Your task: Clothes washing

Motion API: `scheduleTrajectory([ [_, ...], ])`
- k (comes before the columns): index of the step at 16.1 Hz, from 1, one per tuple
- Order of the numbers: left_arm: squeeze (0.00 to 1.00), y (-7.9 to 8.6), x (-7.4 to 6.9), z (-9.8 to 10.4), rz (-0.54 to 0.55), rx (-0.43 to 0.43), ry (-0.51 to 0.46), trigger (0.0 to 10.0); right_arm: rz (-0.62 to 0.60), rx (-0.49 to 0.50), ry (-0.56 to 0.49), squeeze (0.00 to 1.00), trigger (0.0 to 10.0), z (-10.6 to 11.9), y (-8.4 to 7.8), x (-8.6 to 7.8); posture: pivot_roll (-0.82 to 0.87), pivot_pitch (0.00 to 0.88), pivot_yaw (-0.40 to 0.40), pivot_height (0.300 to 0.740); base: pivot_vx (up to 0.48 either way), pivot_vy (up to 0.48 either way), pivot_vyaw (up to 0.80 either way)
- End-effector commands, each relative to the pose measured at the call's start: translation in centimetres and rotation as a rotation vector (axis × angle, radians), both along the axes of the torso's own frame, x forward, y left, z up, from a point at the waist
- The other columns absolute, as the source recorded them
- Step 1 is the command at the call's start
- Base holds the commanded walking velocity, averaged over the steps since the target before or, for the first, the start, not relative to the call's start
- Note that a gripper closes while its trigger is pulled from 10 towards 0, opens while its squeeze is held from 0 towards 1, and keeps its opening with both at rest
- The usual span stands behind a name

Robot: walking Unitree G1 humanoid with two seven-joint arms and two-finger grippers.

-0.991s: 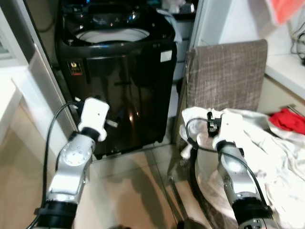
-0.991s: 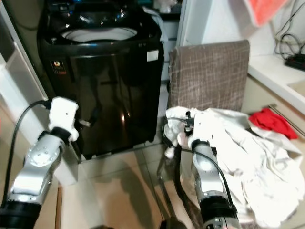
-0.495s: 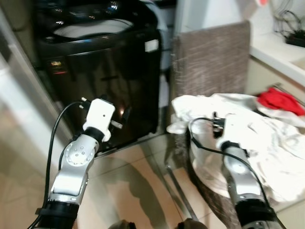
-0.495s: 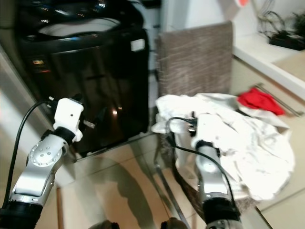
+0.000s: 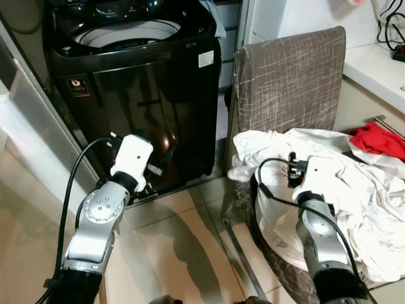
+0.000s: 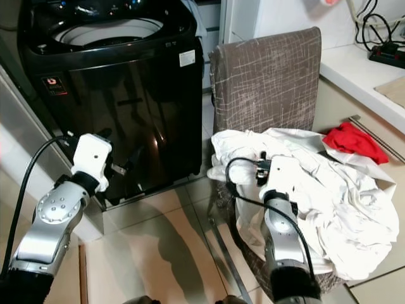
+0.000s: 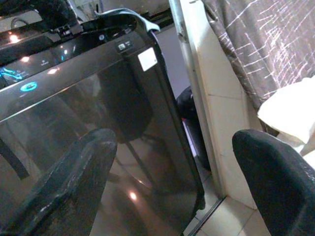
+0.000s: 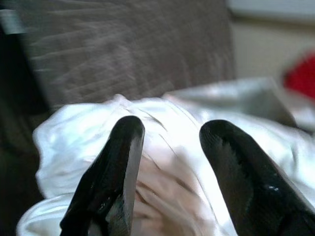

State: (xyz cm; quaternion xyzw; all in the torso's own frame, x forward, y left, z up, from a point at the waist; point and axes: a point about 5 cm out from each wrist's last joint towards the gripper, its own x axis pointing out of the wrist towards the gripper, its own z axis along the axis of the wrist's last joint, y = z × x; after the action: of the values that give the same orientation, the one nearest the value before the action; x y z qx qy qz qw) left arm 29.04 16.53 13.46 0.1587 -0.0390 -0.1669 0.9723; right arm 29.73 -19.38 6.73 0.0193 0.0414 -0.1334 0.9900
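Here the right fingers (image 8: 167, 187), parted, hover just above the white laundry (image 8: 162, 128).

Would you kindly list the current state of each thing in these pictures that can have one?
Black top-loading washing machine: lid open, white drum showing.
White crumpled laundry: heaped on the chair seat, not gripped.
Red cloth: lying beside the white heap.
Brown fabric chair: upright, next to the machine.
Left pincer: open, facing the machine's front.
Right pincer: open, just above the white laundry.

No legible text or labels.
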Motion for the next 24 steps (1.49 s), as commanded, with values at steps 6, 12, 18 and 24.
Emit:
scheduleTrajectory([
  [6, 0.00, 0.6, -0.1, 0.7, -0.010, 0.025, -0.008, 10.0, -0.228, 0.101, 0.165, 0.00, 0.0, -2.0, -4.1, 0.4, -0.07, 0.061, 0.058, 0.740, 0.000, 0.000, 0.00],
  [12, 0.00, 0.0, 0.3, 0.9, -0.018, 0.019, -0.021, 10.0, -0.250, 0.111, 0.217, 1.00, 10.0, -2.1, -4.3, 1.4, -0.09, 0.048, 0.046, 0.740, 0.000, 0.000, 0.00],
  [18, 0.00, -1.4, -0.4, 0.3, -0.115, -0.012, 0.027, 10.0, -0.231, 0.103, 0.198, 1.00, 10.0, -1.4, -4.9, 2.1, -0.09, 0.054, 0.037, 0.740, 0.000, 0.000, 0.00],
  [24, 0.00, -3.0, -1.2, -0.2, -0.240, -0.019, 0.048, 10.0, -0.264, 0.049, 0.205, 1.00, 10.0, -0.1, -7.1, 2.7, -0.09, 0.054, 0.035, 0.740, 0.000, 0.000, 0.00],
])
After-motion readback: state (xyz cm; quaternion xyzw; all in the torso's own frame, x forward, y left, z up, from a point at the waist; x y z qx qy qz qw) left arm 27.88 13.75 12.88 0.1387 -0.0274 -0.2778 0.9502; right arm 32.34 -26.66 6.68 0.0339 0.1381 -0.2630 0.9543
